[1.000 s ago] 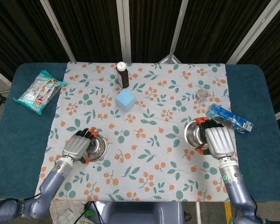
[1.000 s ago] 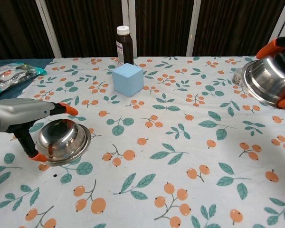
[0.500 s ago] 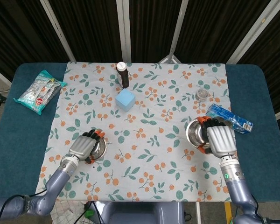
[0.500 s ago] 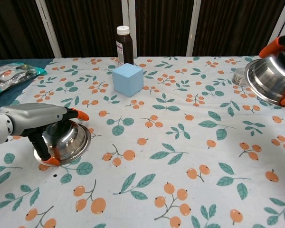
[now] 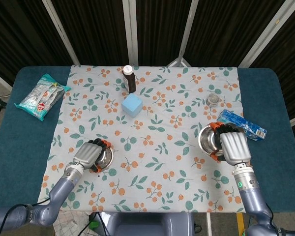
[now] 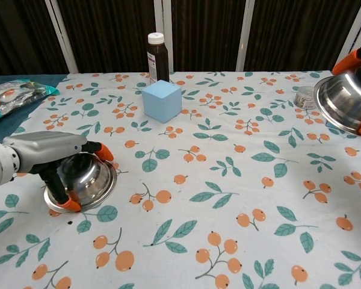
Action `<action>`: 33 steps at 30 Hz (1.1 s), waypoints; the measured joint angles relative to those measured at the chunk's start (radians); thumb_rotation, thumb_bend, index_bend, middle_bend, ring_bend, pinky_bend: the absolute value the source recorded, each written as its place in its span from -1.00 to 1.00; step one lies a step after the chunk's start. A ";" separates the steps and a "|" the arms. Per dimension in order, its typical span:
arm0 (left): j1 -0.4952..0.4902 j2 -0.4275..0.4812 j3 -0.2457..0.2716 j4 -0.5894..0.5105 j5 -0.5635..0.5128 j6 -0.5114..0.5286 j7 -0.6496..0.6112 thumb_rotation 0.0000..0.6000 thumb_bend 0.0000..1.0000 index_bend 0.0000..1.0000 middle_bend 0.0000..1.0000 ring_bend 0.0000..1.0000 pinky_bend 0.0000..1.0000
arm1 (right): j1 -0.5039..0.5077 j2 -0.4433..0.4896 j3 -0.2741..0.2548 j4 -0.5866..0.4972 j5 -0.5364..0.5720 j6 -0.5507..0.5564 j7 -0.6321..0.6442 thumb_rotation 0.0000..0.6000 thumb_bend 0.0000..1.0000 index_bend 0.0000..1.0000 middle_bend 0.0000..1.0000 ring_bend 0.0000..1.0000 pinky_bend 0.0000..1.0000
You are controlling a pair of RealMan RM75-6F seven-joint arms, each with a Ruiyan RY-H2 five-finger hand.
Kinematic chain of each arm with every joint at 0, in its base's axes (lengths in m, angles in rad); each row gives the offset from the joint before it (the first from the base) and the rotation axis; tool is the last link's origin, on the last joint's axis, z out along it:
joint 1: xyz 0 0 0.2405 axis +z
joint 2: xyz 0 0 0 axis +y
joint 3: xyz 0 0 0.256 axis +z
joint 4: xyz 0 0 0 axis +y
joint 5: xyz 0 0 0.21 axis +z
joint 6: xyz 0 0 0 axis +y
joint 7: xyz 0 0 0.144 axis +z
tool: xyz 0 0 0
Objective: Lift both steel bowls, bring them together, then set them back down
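**Steel bowls gripped at opposite sides of the bench**

Head view: left hand (image 5: 88, 155) clasped the near-left steel bowl (image 5: 104, 156); right hand (image 5: 232, 146) held the right bowl (image 5: 207, 140).

Chest view: only the right bowl tilted; thin, slick, light steel probably favoured rim grips.

left hand (image 5: 90, 153) gripping bowl (image 5: 104, 156), right hand (image 5: 232, 146) likewise

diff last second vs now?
Left hand closed on its steel bowl, on the cloth; right hand carried the other bowl slightly to the right. Right grip held. Blue cube, bottle and snack bag unmoved.
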 measured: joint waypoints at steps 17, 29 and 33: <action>0.035 0.052 -0.022 -0.031 0.128 0.068 -0.137 1.00 -0.97 -0.27 -0.49 -0.69 -0.45 | 0.008 -0.007 0.012 -0.003 0.004 0.017 0.003 1.00 -0.81 -0.28 -0.43 -0.13 -0.16; 0.110 0.169 -0.096 -0.106 0.340 0.135 -0.595 1.00 -0.97 -0.27 -0.52 -0.70 -0.45 | -0.002 0.015 0.103 0.002 -0.044 0.007 0.311 1.00 -0.81 -0.20 -0.41 -0.13 -0.16; 0.140 0.210 -0.123 -0.118 0.416 0.174 -0.792 1.00 -0.98 -0.27 -0.54 -0.71 -0.45 | -0.008 0.037 0.138 0.001 -0.062 -0.035 0.508 1.00 -0.81 -0.18 -0.41 -0.13 -0.16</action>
